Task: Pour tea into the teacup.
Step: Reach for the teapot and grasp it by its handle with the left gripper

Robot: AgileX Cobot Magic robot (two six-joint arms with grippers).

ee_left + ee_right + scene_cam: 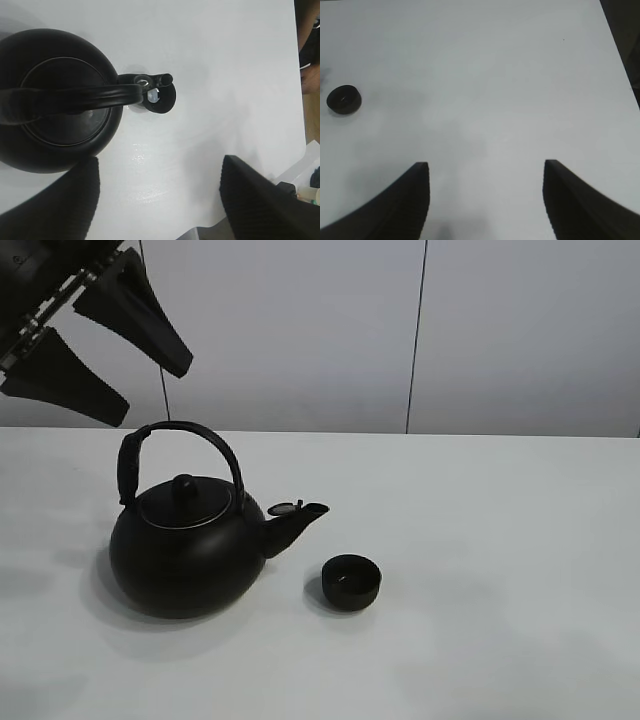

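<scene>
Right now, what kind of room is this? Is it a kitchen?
Probably a robot test room, not a kitchen. There is only a bare white table, plain wall panels behind it, and the robot's left gripper hanging over the kettle beside a teacup.

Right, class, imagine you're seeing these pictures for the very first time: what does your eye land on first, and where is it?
The big black kettle dominates, standing left of centre on the white table. Its spout points at the small black teacup, which stands apart from it just to the right. Above the kettle, the left gripper hovers open and empty.
</scene>
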